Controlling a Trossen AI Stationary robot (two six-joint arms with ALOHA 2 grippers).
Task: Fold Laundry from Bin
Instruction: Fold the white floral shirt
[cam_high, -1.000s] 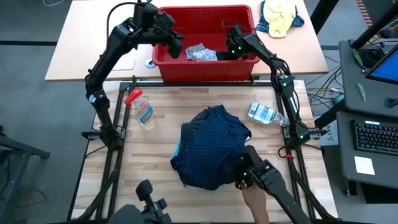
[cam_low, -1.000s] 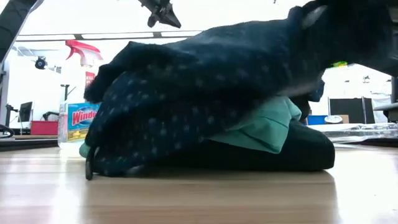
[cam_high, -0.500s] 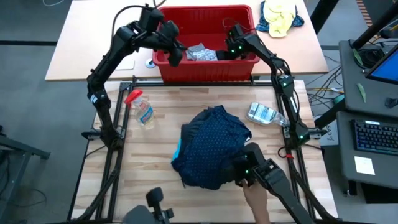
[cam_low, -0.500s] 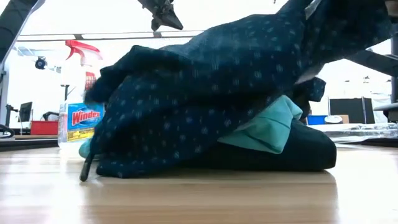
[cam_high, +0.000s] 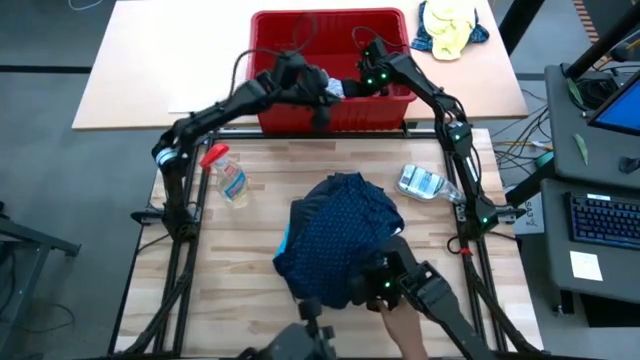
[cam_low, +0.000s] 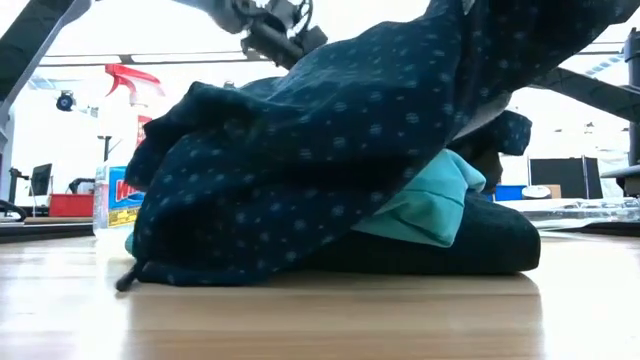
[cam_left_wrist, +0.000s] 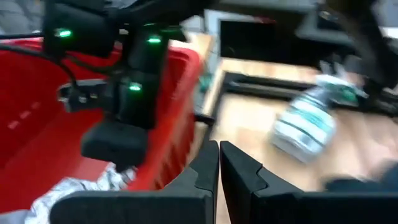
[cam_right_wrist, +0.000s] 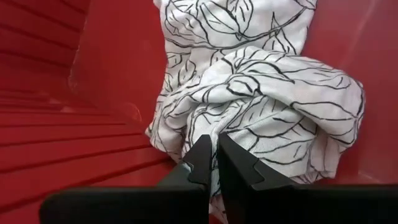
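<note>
The right gripper (cam_right_wrist: 213, 163) sits low inside the bin (cam_high: 268, 25), its fingers pinched together on a white leaf-print cloth (cam_right_wrist: 261, 81) bunched around the bin's middle. Probably it is poised there to take that cloth out next, as it already has hold of it.

The left gripper (cam_left_wrist: 219, 168) is also closed, but empty. It hangs over the bin's near rim, towards the middle, and points across to the right arm's wrist.

The bin stands just past the worktop's far edge. The rest of the laundry (cam_high: 335, 240) lies heaped on the worktop, at the middle and towards the near edge: a navy dotted garment (cam_low: 300, 150) draped over turquoise (cam_low: 425, 205) and dark ones, apparently dumped there for sorting. A spray bottle (cam_high: 228, 175) stands near the left edge.
</note>
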